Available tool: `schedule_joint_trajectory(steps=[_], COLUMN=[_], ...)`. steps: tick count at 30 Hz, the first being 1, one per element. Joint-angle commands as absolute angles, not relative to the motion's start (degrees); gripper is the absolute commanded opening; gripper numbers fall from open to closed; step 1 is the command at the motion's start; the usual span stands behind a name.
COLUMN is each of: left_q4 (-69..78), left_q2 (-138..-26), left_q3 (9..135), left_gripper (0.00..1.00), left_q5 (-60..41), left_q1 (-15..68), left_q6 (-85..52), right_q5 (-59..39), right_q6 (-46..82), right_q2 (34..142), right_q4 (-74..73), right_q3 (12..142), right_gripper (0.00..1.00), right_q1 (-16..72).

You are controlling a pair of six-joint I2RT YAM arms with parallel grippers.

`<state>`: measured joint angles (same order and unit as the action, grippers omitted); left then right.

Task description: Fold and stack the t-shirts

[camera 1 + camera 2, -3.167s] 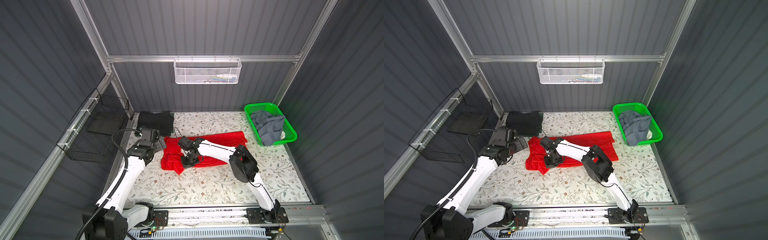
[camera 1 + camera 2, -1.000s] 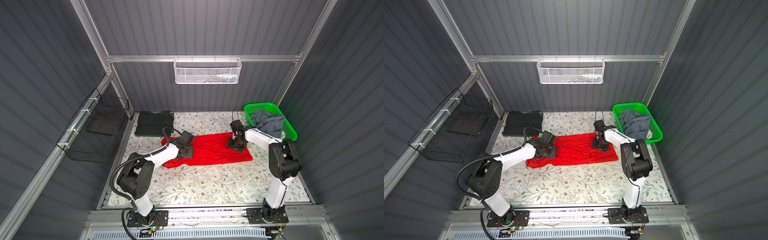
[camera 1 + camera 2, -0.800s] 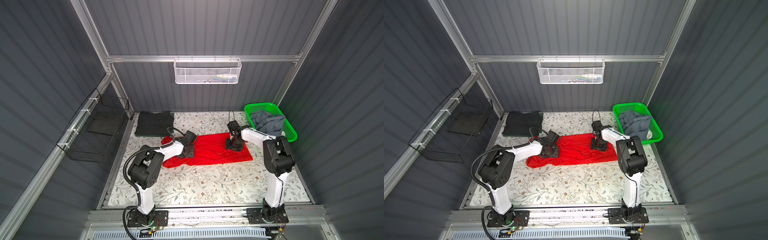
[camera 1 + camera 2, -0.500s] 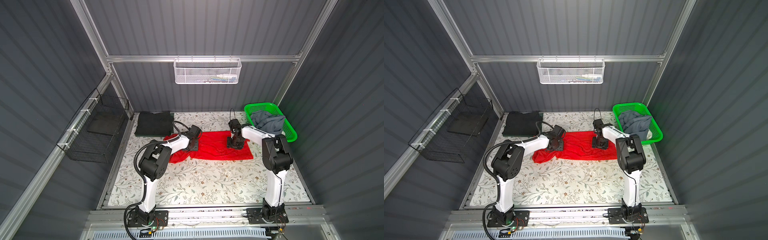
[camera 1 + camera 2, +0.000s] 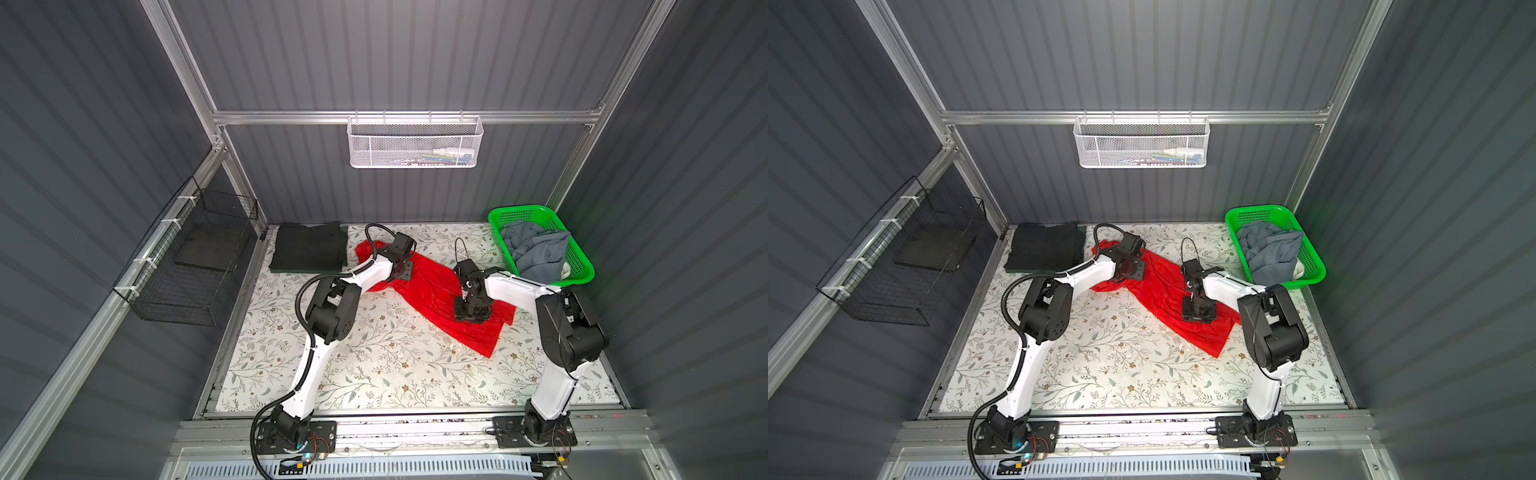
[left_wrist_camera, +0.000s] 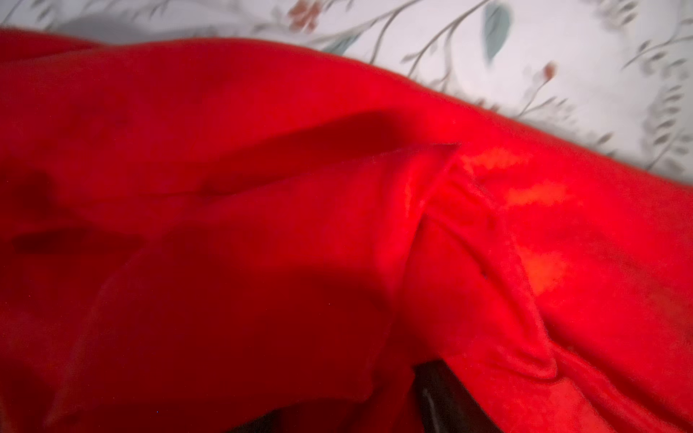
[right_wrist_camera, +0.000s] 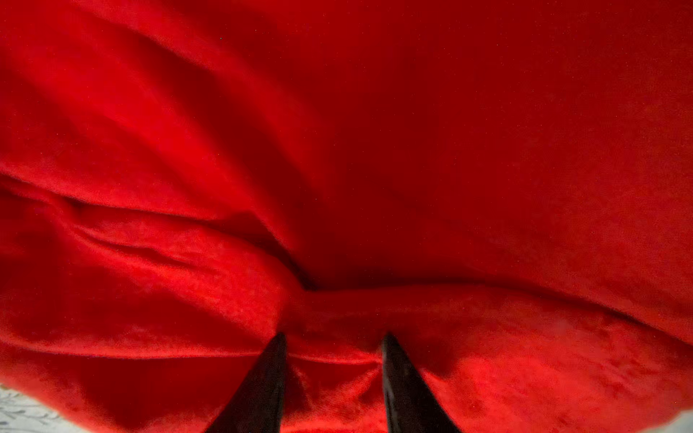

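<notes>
Fwiw, the red t-shirt (image 7: 337, 150) is being shown up close as soft, slightly fuzzy matt cloth. The surface (image 5: 374, 374) is being covered by a matt floral-print sheet. The green basket (image 5: 577, 259) is being read as glossy perforated plastic, the grey-blue shirt (image 5: 536, 249) as dull wrinkled cloth, and the wire basket (image 5: 415, 145) as white metal mesh.

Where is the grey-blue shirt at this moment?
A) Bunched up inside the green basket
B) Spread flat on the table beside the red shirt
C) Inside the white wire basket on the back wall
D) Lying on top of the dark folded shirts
A: in both top views the grey-blue shirt lies crumpled inside the green basket at the back right of the table.
</notes>
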<state>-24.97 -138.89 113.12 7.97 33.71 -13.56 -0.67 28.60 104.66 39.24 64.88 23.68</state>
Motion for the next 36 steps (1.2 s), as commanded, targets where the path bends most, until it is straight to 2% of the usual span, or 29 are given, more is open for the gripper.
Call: schedule_joint_trajectory(steps=[1, 3, 5, 8, 12, 14, 18, 21, 23, 29, 32, 36], left_q4=[-26.41, -26.51, -26.64, -25.43, -28.54, -28.55, -24.15, -24.45, -24.79, -16.15, -15.69, -18.05], left_q2=[-144.85, -146.59, -147.71, -149.41, -152.80, -152.32, -147.71, -145.70, -143.28, -129.21, -125.39, -126.33], left_q3=[117.43, 121.10, 123.91, 127.95, 138.07, 139.10, 132.80, 130.62, 128.16, 109.51, 105.26, 105.22], left_gripper=[0.61, 0.64, 0.67, 0.78, 0.83, 0.85, 0.92, 0.99, 0.99, 1.00, 1.00, 1.00], left_q5=[0.98, 0.82, 4.70, 11.33, 17.79, 19.57, 17.46, 17.89, 18.63, 17.39, 18.37, 17.91], left_q1=[33.74, 33.90, 34.13, 34.10, 33.67, 33.12, 31.15, 30.00, 29.64, 29.71, 29.71, 29.71], left_q6=[-9.79, -6.65, -2.34, 5.39, 11.14, 10.27, 5.56, 1.69, -1.24, -6.36, -7.15, -7.74], right_q5=[-3.54, -3.78, -4.47, -6.52, -8.27, -7.89, -9.08, -10.50, -7.89, -5.84, -7.55, -5.81], right_q6=[33.93, 35.91, 37.45, 39.55, 41.64, 42.55, 44.37, 44.47, 44.90, 42.56, 40.37, 36.30], right_q2=[106.08, 104.28, 102.78, 102.22, 101.19, 99.95, 95.15, 91.00, 88.26, 83.07, 83.29, 84.83], right_q4=[40.87, 40.63, 40.43, 40.05, 39.14, 39.81, 40.09, 40.19, 41.85, 43.86, 42.49, 41.72], right_q3=[58.64, 56.03, 53.94, 51.50, 48.71, 47.97, 47.36, 48.62, 50.34, 56.16, 58.05, 61.39], right_gripper=[0.40, 0.38, 0.37, 0.36, 0.30, 0.28, 0.31, 0.37, 0.43, 0.59, 0.60, 0.60], right_q1=[26.82, 29.14, 32.11, 35.57, 38.22, 38.93, 40.18, 40.52, 40.60, 38.53, 34.38, 27.84])
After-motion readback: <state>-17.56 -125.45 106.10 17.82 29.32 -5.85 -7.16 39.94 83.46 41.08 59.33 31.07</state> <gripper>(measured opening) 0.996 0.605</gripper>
